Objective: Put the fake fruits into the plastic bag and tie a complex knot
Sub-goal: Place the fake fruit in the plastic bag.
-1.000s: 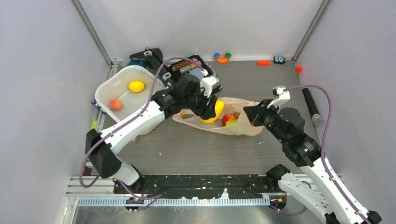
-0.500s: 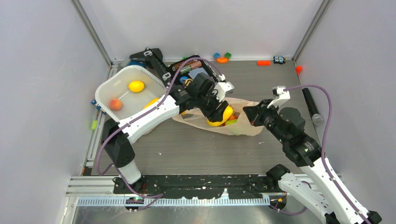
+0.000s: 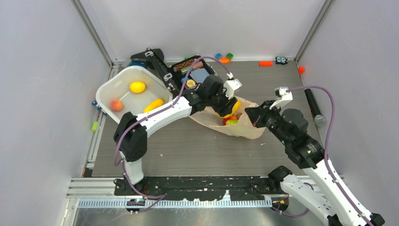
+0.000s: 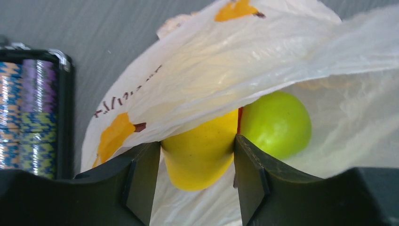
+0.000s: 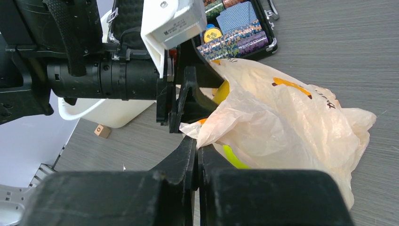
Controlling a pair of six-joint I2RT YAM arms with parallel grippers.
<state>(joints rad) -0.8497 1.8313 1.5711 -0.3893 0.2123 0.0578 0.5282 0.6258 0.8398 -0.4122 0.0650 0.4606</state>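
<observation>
We list the table (image 3: 188, 150), grey wood-grain, with both arms bolted at its near edge.
- The left arm (image 3: 160, 113) stretches far forward and to the right, wrist dipped at the bag's mouth.
- The right arm (image 3: 301, 141) has its elbow bent and its forearm angled left toward the bag.
- The white tub (image 3: 110, 84) stands far left; we count three fake fruits (image 3: 137, 87) inside.
- The plastic bag (image 3: 247, 127) lies mid-table between the two grippers.
- The yellow fruit (image 4: 200, 155) sits in the bag's mouth, clamped between the left gripper (image 4: 197, 160) fingers.
- The green fruit (image 4: 277, 123) lies deeper in, beside the yellow one.
- The right gripper (image 5: 197, 150) has its fingers pressed together on a fold of the bag's edge.
</observation>
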